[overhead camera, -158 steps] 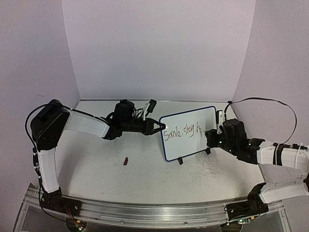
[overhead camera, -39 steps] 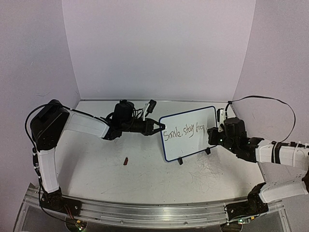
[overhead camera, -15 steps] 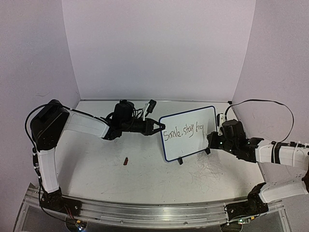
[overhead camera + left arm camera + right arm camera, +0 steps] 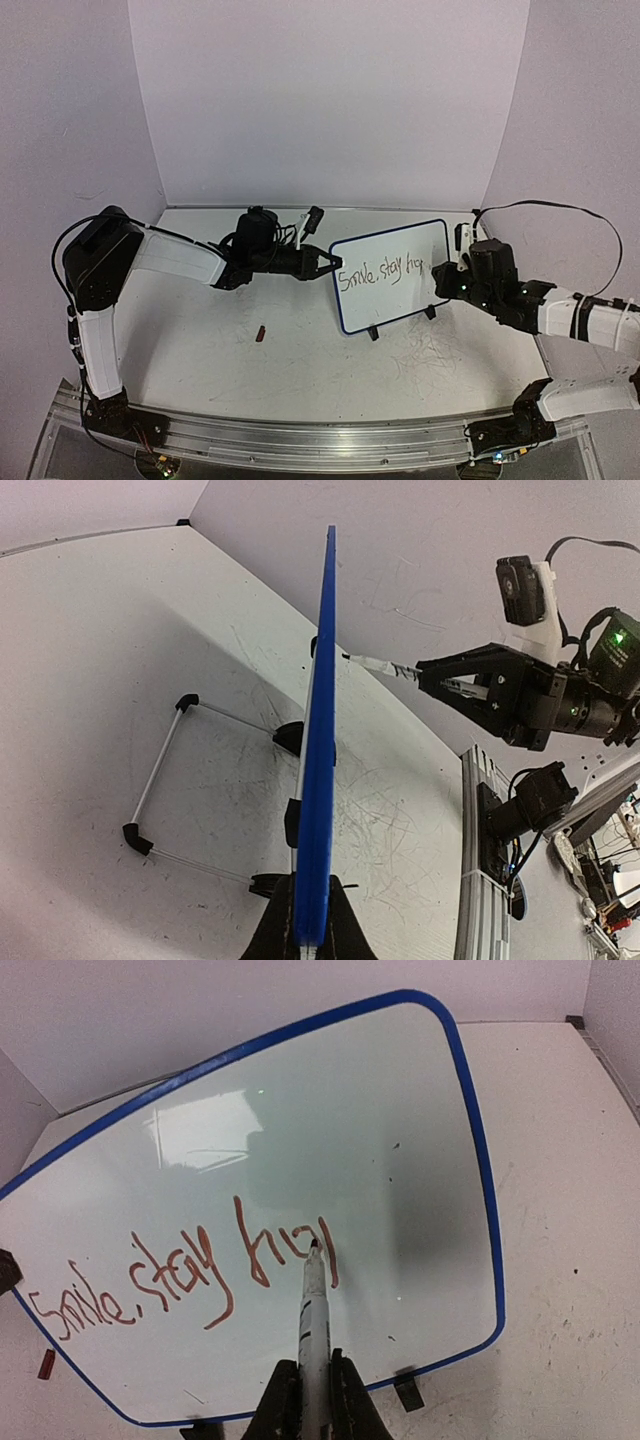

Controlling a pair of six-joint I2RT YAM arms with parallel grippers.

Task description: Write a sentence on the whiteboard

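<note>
The whiteboard [image 4: 400,245] stands tilted on the table, blue-framed, seen edge-on in the left wrist view [image 4: 320,720]. My left gripper [image 4: 335,262] [image 4: 311,935] is shut on the board's left edge. The sentence [image 4: 380,273] [image 4: 170,1275] is in reddish marker and reads "Smile, stay" followed by a part-written word. My right gripper [image 4: 442,276] [image 4: 314,1390] is shut on a white marker [image 4: 313,1305] [image 4: 378,665]. The marker's tip is just off the board near the last strokes.
A small red marker cap [image 4: 261,333] [image 4: 46,1363] lies on the table left of the board. The board's wire stand [image 4: 165,770] and black feet [image 4: 408,1390] reach out behind and below it. Walls close in at back and sides. A metal rail [image 4: 320,440] runs along the near edge.
The word after "stay" has gained strokes since the earliest frame. My right gripper with the marker has shifted slightly up and right along the board. The left arm has stayed still.
</note>
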